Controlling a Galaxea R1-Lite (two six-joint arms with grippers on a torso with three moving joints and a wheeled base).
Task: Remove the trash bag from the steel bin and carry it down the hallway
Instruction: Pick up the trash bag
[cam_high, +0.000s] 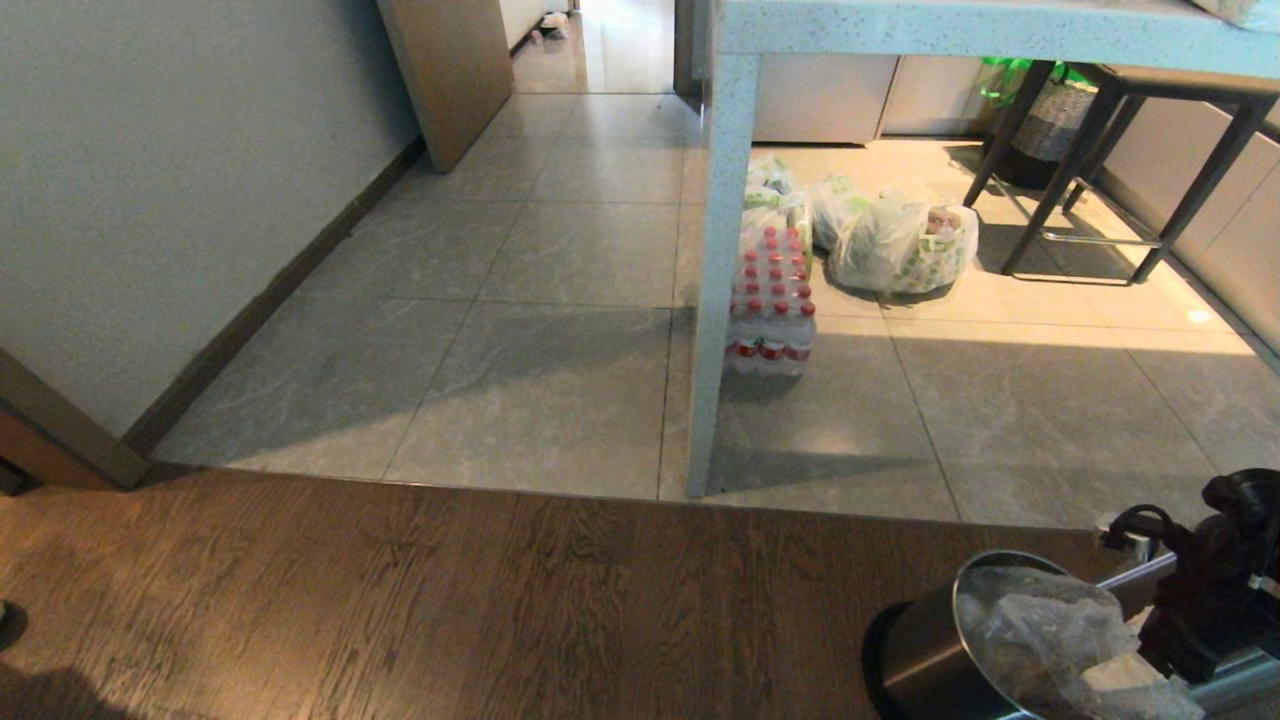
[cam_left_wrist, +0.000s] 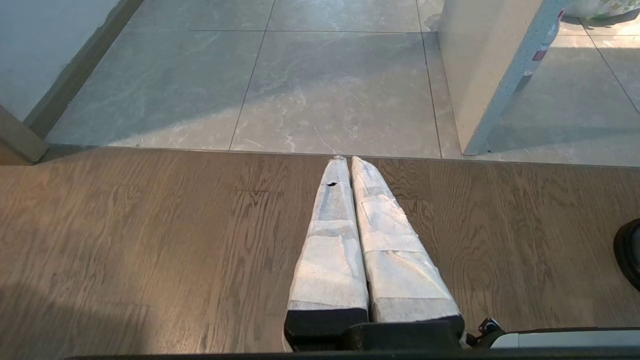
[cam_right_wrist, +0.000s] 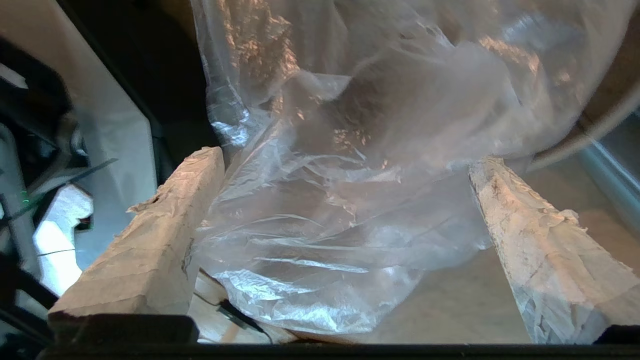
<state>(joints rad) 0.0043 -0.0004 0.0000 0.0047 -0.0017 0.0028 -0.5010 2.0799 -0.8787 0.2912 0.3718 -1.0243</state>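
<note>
The right gripper (cam_right_wrist: 345, 200) stands spread wide around the thin clear wrinkled trash bag (cam_right_wrist: 350, 165), which sits in the round brushed-steel bin (cam_high: 925, 655), positioned for closing. The left gripper (cam_left_wrist: 350, 165), closed, is parked over the wood floor (cam_left_wrist: 150, 240).

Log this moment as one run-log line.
stage: reaching for bag | right pincer: open, straddling trash bag at steel bin | left pincer: shut, over wood floor

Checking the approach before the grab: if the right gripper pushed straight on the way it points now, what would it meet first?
Most likely the trash bag: its crumpled clear plastic already fills the gap between the right gripper's open fingers, bulging out of the steel bin. Depth is hard to judge.
</note>
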